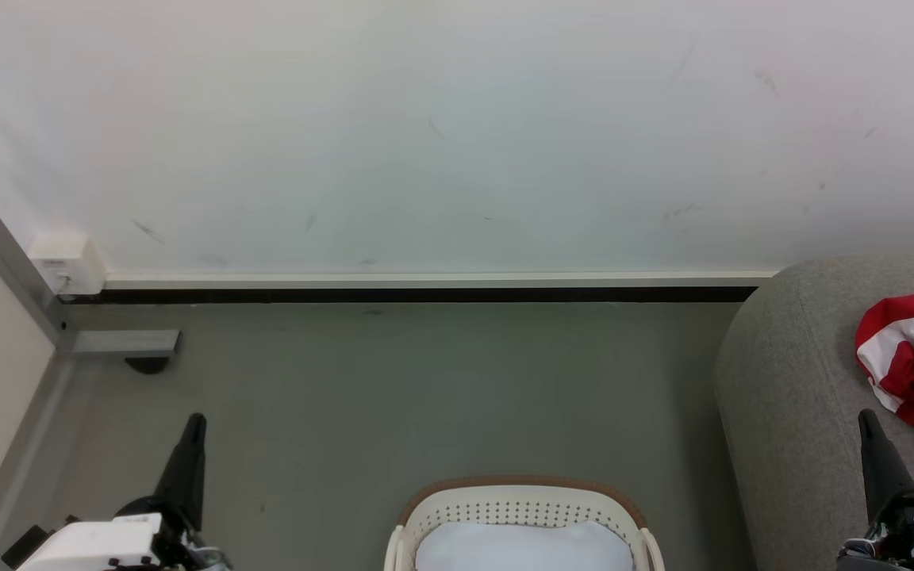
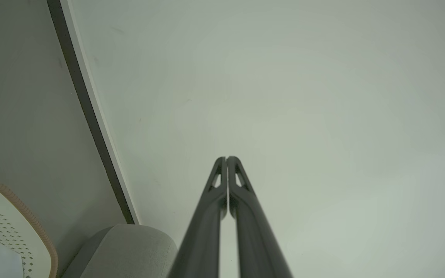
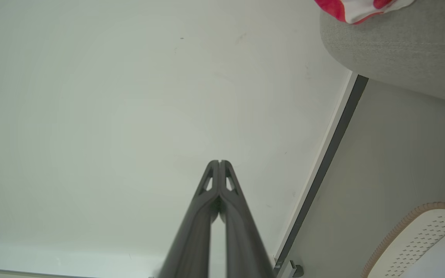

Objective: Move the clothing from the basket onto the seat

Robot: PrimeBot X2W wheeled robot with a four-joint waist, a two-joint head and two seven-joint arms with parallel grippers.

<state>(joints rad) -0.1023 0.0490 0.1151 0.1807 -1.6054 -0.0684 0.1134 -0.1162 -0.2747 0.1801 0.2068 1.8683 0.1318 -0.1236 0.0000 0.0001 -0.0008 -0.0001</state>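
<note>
The bright red garment with broad white stripes is lying bunched on the large grey woven-fabric seat, back from the rounded edge that faces the oval cream-white perforated basket. The left gripper and right gripper are hovering with fingers pressed together, holding nothing. Something pale is showing inside the basket. If it is cloth, it is likely getting missed.

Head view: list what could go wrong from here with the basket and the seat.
1. The red-and-white garment seems to lie near the grey seat's rounded edge; it might slide off.
2. The right gripper, shut, stands just before that garment in the head view; a swing could snag it.
3. The laundry basket is cut by the bottom edge, with a pale mass inside; a reach there may be poorly seen.
</note>
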